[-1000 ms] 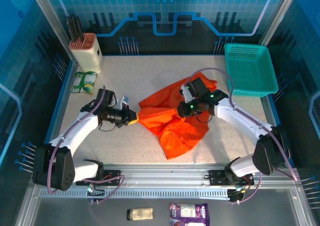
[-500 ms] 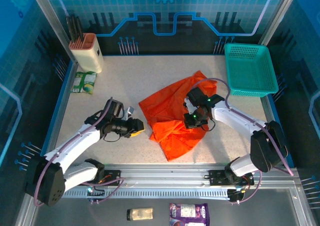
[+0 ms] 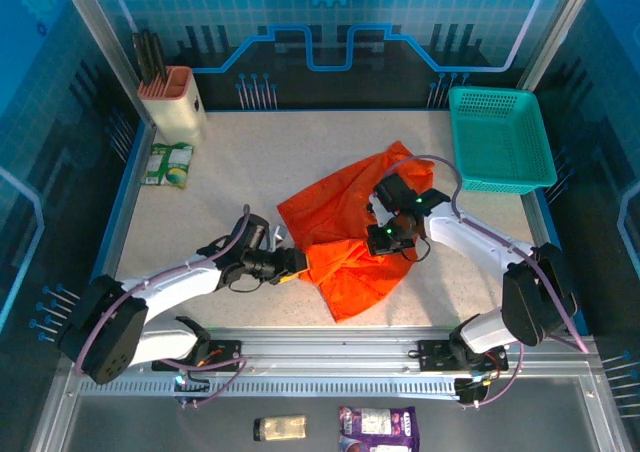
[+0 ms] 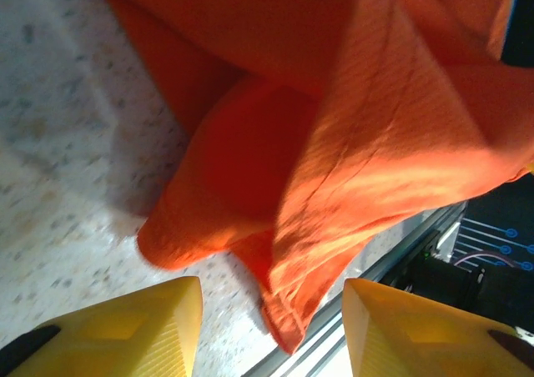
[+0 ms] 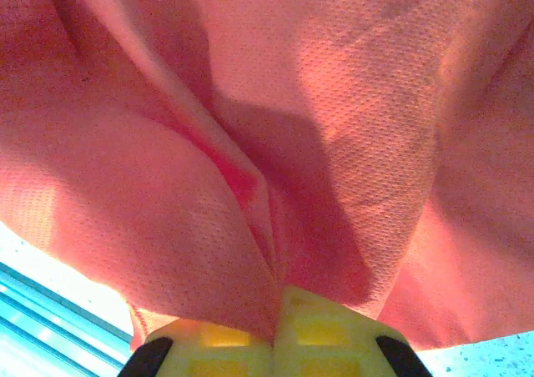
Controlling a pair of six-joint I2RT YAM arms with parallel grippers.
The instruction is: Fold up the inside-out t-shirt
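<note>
**A:** Where does the shirt sit?

**B:** The bright orange short-sleeved t-shirt of thin fabric (image 3: 335,212) lies in a crumpled heap on the pale speckled bench (image 3: 250,162). It is a little right of the middle, between the two arms. One corner reaches toward the teal plastic mesh basket (image 3: 497,137) in the far right corner, near it but apart.

**A:** And the right jaws?

**B:** Pinched tight on the cloth. From the right wrist, a fold of the orange fabric runs down into the seam where the yellow right fingers (image 5: 217,339) meet, and I see no gap between them. From above, the white right arm (image 3: 480,242) bends in from the right and ends on top of the heap.

**A:** The left jaws?

**B:** Parted to a middling width, holding nothing. From the left wrist, the yellow left fingers (image 4: 125,327) stand apart along the bottom edge. A pointed hem corner of the shirt hangs just ahead of the gap. From above, the white left arm (image 3: 180,282) lies low across the bench with its tip just beside the heap's left edge. Whether it touches the cloth I cannot tell.

**A:** Anything else on the bench?

**B:** A beige holder with dark handles (image 3: 175,107) stands in the far left corner. A green-and-white packet (image 3: 168,164) lies just in front of it. Both are well apart from the shirt.
</note>
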